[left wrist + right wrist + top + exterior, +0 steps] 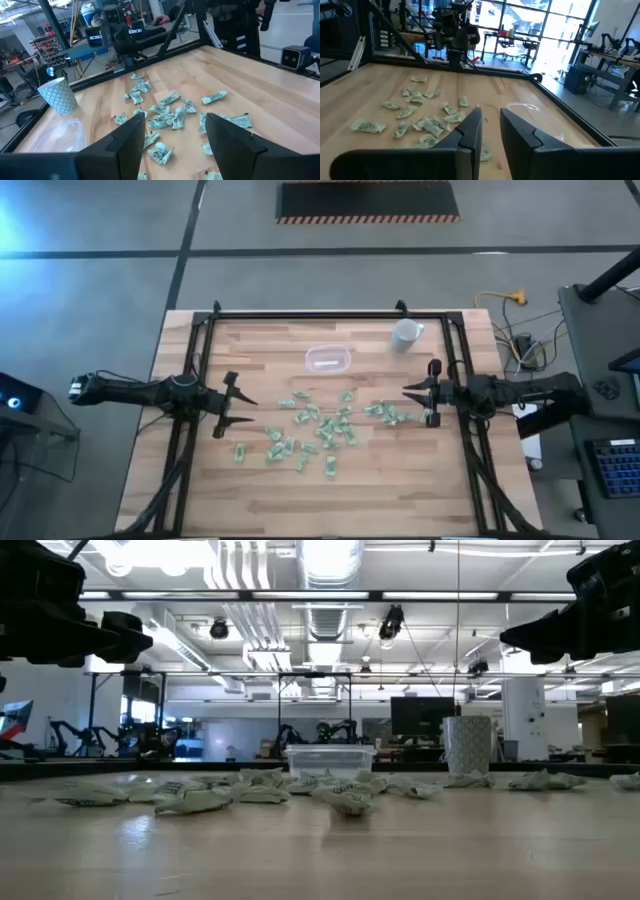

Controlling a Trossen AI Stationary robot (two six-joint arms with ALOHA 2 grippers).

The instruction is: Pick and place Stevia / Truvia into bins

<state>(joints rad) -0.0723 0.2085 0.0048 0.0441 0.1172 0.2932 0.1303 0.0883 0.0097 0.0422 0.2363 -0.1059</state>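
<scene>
Wooden tabletop [250, 490] inside a black frame, both arms above it and holding nothing. Packets [315, 430] lie scattered loose across the middle of the tabletop, green and white, crumpled, in a band running from near the left arm's side toward the right edge; a small separate cluster [390, 414] sits just beside the right gripper. Several packets overlap or touch one another; others lie singly toward the near edge. Bin [328, 360], clear and shallow, stands toward the far edge near the centre, apart from the packets; whether it holds anything cannot be told, though a pale streak shows inside it in the high view. White cup [406, 334] stands upright near the far right corner, well apart from the bin. Left gripper [240, 412] hangs over the left side of the tabletop, pointing toward the packets, jaws released and spread wide, nothing between them; in its wrist view the fingers [127, 145] frame packets lying on the wood. Right gripper [412, 402] hangs over the right side, pointing inward, jaws parted with a narrower gap, nothing between them; in its wrist view the fingers [470, 132] stand above the packets and the bin [532, 117] shows beyond. From the low view packets [260, 790] lie flat in a row, with bin [330, 760] and cup [467, 745] behind them.
</scene>
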